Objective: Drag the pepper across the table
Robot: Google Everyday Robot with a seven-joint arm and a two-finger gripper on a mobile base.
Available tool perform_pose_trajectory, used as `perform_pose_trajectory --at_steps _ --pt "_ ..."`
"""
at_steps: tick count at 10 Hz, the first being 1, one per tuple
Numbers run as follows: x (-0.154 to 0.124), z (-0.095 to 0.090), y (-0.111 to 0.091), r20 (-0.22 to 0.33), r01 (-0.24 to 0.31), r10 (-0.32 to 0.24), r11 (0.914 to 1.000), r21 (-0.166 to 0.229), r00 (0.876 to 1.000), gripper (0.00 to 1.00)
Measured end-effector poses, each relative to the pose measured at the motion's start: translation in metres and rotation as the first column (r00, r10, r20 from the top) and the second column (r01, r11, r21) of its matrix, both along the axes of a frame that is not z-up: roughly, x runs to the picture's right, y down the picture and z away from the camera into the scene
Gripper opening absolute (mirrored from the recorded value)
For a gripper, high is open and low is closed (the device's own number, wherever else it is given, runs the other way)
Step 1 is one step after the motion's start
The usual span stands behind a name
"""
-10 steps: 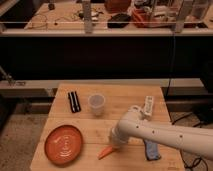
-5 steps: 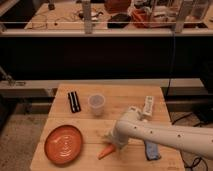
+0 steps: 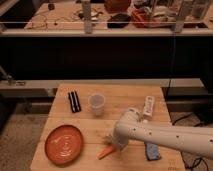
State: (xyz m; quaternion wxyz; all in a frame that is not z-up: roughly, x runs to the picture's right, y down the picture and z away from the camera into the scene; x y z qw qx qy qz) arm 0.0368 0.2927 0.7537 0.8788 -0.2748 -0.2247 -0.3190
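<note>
The end effector (image 3: pixel 114 144), mostly hidden behind its white arm so that I cannot tell its opening or hold, sits low over the tabletop (image 3: pixel 95 127), with the pepper (image 3: pixel 105 151) lying at its lower left, the orange plate (image 3: pixel 64 145) farther left.

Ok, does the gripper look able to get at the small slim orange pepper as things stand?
Probably yes. The gripper sits low over the light wooden table, right beside the slim orange pepper, nothing between them; the round orange plate lies apart.
</note>
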Motion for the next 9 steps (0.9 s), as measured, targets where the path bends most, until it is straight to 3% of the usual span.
perform_pose_trajectory --at_steps 3,6,9 --pt "0.003 0.008 -0.001 -0.014 0.006 -0.006 1.0 0.004 1.0 0.8" --pt "0.009 0.016 0.0 -0.03 -0.003 0.003 1.0 -0.002 1.0 0.72" --pt "0.01 0.017 -0.001 -0.037 -0.011 0.01 0.9999 -0.007 0.999 0.51"
